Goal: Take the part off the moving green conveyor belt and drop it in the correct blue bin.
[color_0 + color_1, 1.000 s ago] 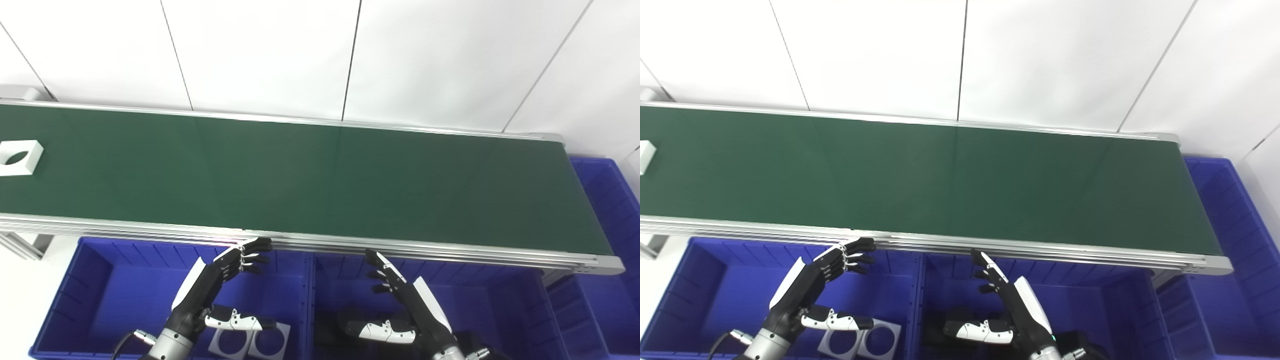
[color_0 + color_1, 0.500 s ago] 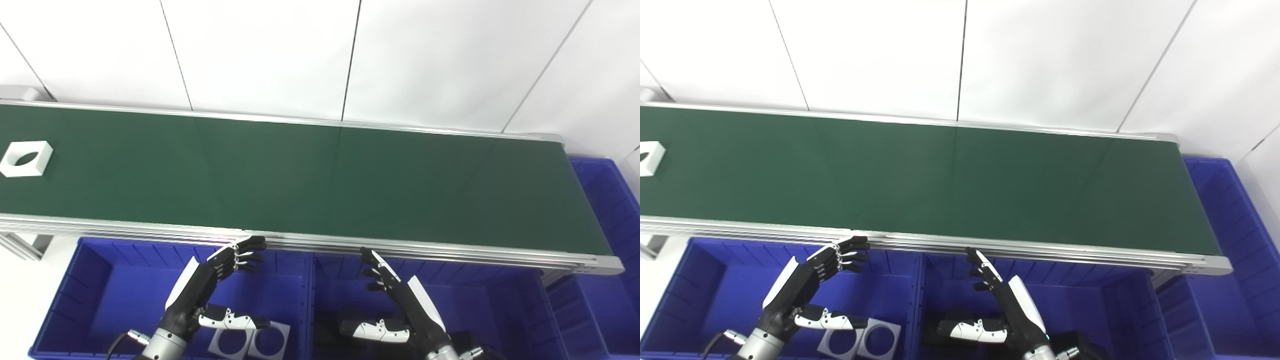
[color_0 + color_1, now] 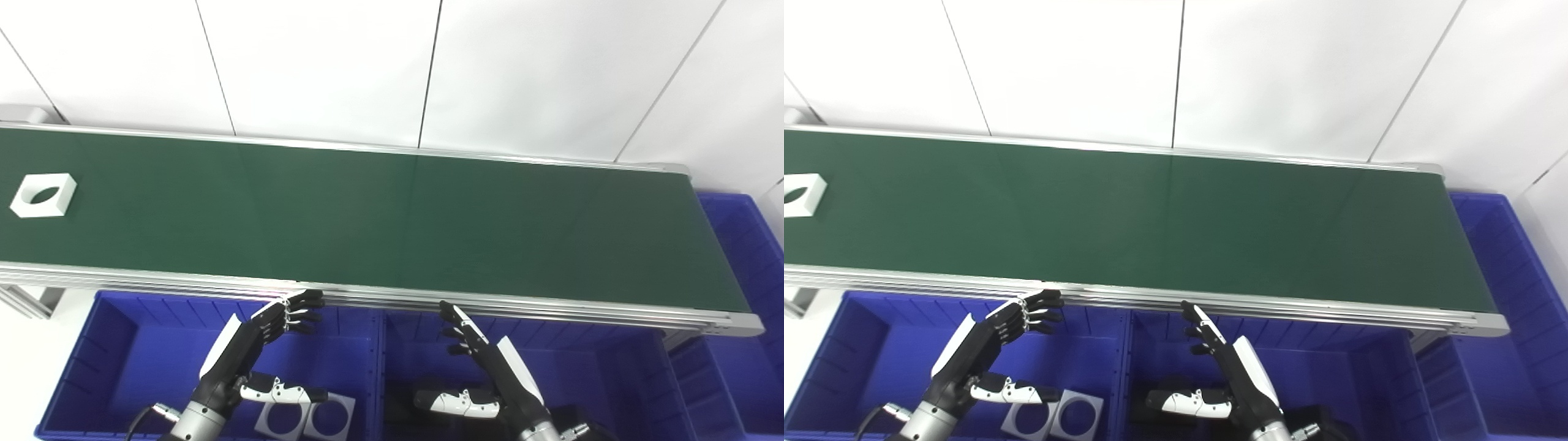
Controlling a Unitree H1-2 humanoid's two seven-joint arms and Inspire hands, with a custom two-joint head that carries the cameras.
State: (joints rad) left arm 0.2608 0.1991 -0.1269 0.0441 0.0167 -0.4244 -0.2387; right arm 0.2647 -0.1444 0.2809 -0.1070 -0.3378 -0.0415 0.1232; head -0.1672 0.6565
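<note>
1. Fingers of the left hand (image 3: 245, 352) and right hand (image 3: 490, 373) are spread and empty, hovering over the blue bins (image 3: 98, 367).
2. White squares (image 3: 306, 419) lie in the left bin.
3. Waiting step: the white part (image 3: 43, 195) sits at nine o'clock on the green belt (image 3: 392, 220), well apart; the left hand should meet it, nothing blocking.

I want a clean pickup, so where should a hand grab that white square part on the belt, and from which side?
Judging by its pose, take the white square part from above, fingers pinching two opposite outer edges. It lies flat on the green belt, and its middle is an open round hole.
</note>
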